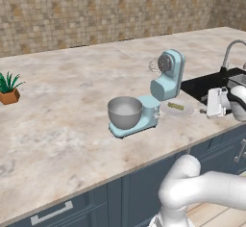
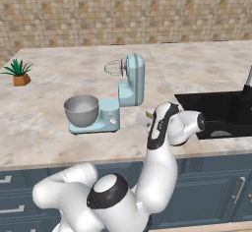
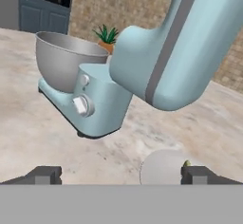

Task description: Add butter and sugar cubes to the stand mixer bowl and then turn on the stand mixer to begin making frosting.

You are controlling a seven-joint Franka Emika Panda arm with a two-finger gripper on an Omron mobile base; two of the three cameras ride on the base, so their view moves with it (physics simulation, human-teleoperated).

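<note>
- Left base view: butter (image 1: 176, 106), a thin yellow stick, lies flat on a white plate (image 1: 167, 108) at about 3 o'clock of the mixer (image 1: 153, 94), just beside its base.
- Likely light, soft and greasy; a hard squeeze would dent it, a loose one could let it slip. Best taken across its narrow width near mid-length, from above.
- Bowl (image 1: 125, 112) sits on the mixer base at 9 o'clock of the column, mouth up. Head is tilted back, whisk (image 1: 153, 65) raised, so the mouth looks free from above.
- Gripper (image 3: 118, 174) faces the mixer low over the counter (image 1: 62, 101); jaws spread wide, nothing between them. Plate rim sits by one fingertip in the hand view.
- Sugar cubes: cannot pick them out.
- Room: broad bare counter at 9 and 12 o'clock of the mixer; plant (image 1: 8, 89) well apart at 9.
- Edges: sink (image 1: 209, 84) and faucet (image 1: 233, 53) near the plate at 3 o'clock; counter front edge near at 6. The tilted head overhangs near the plate, so I judge the lift should rise clear of it.
</note>
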